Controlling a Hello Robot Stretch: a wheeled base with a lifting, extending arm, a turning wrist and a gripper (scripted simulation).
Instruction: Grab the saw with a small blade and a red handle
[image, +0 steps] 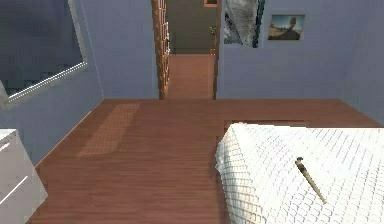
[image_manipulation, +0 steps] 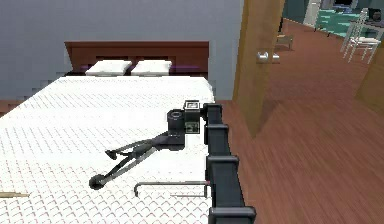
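Colour and shape did not settle whether the thin olive-and-dark stick (image: 310, 178) was the red-handled saw; it lay slantwise on the white quilted bed (image: 265, 165), toward the forward view's right. In the arm side view the dark two-fingered hand (image_manipulation: 103, 168) reached out over that bed from the end of the dark square arm (image_manipulation: 226, 172). It stood open and held nothing. A thin dark bent bar (image_manipulation: 165, 184) lay on the quilt just beside the arm. Farther up the bed sat two white pillows (image_manipulation: 130, 68) against a dark wooden headboard (image_manipulation: 140, 48). A brown wooden door (image_manipulation: 262, 60) stood to the right.
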